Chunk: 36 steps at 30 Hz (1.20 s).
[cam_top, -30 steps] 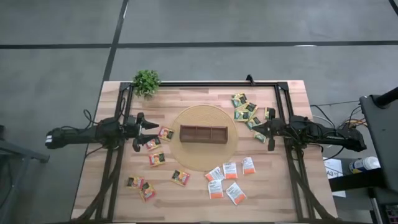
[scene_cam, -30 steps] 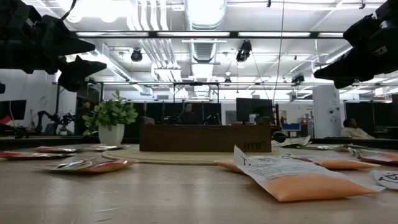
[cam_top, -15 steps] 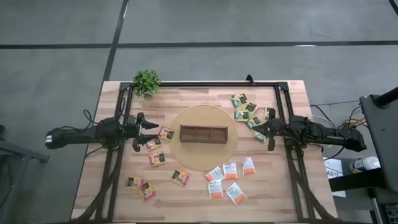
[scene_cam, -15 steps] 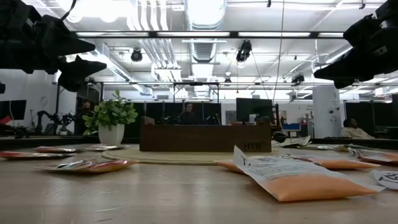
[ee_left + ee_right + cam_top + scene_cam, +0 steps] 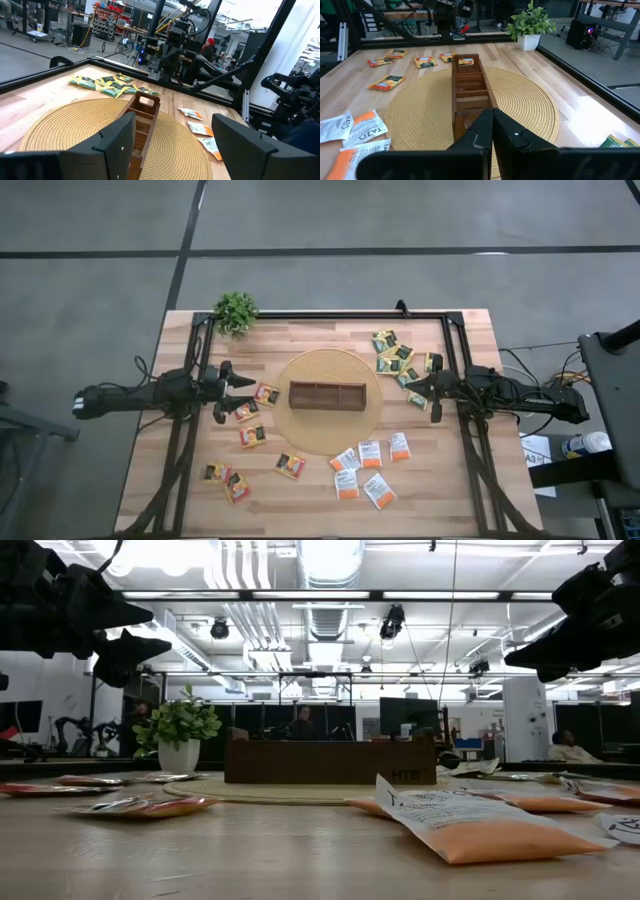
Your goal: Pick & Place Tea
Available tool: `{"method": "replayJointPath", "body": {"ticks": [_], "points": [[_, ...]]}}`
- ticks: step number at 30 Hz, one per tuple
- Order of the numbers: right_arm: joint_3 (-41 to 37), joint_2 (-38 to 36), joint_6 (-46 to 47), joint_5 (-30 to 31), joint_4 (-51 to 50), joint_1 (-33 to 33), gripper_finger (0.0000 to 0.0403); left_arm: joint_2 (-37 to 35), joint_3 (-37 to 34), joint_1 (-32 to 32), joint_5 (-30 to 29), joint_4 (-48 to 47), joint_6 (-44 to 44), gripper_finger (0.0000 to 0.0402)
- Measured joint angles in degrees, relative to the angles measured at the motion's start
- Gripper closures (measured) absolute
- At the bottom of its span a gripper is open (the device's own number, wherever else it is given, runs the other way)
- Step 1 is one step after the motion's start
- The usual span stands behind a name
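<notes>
Small flat tea sachets lie on the table in three groups. The yellow-red-black ones [image 5: 252,436] are left of the mat, the white-orange ones [image 5: 370,453] are near its front right, and the dark green-yellow ones [image 5: 390,355] are at the far right. The long brown divided box [image 5: 327,394] rests on a round woven mat [image 5: 330,370]. My left gripper [image 5: 245,393] hovers open, left of the box, which shows between its fingers [image 5: 142,117]. My right gripper [image 5: 408,388] hovers shut, right of the box, and points along it [image 5: 470,95]. In the low view both grippers [image 5: 155,630] [image 5: 515,658] are raised above the table.
A small potted plant [image 5: 236,311] stands at the table's far left corner. A black frame [image 5: 330,314] runs along the far edge and down both sides. Bare wood shows along the near edge, between the sachet groups. The room behind holds desks and equipment.
</notes>
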Motion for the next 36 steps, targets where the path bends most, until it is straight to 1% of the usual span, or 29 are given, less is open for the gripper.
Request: {"method": "replayJointPath", "body": {"ticks": [22,27,34,36], "points": [[-0.01,0.0,-0.07,0.0,0.02,0.02,0.0394,0.0,0.0,0.0,0.0,0.0,-0.01,0.0145],[0.0,0.01,-1.5,0.02,0.02,0.01,0.0394,0.01,-0.01,-0.02,0.01,0.0,0.0,0.0145],[0.0,0.0,-1.15,0.04,0.04,0.02,0.0394,0.01,0.0,-0.01,-0.01,0.0,0.0,0.0145],[0.0,0.02,0.75,0.02,0.23,0.02,0.0394,0.0,0.0,0.0,0.0,0.0,-0.01,0.0145]]}}
